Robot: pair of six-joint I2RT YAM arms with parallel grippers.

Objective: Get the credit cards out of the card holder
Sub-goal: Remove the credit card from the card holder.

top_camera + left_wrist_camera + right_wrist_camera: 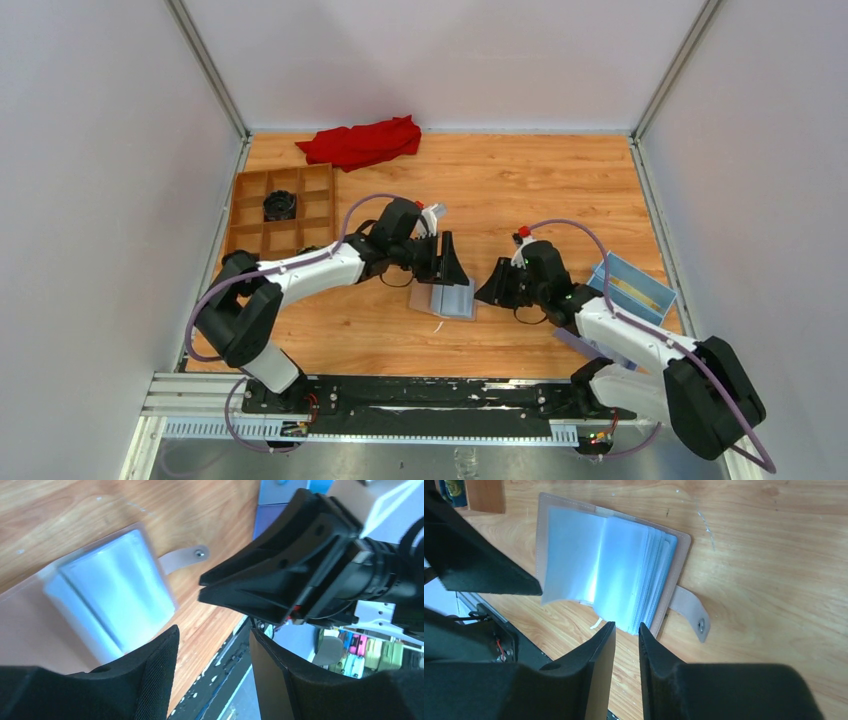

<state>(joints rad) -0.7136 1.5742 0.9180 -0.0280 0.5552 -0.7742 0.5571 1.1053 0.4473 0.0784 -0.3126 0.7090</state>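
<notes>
The card holder (447,299) lies open on the wooden table, tan-pink outside with pale blue plastic sleeves fanned up. It also shows in the left wrist view (110,587) and the right wrist view (609,570), its snap strap (691,612) lying flat to one side. I see no credit cards; the sleeves hide what they contain. My left gripper (450,262) (215,630) is open and empty just above the holder's far edge. My right gripper (497,285) (626,625) has its jaws a narrow gap apart, empty, right beside the sleeves' edge.
A brown compartment tray (262,238) with a black object (281,205) stands at the left. A red cloth (362,142) lies at the back. A blue box (632,288) sits at the right edge. Grey walls enclose the table.
</notes>
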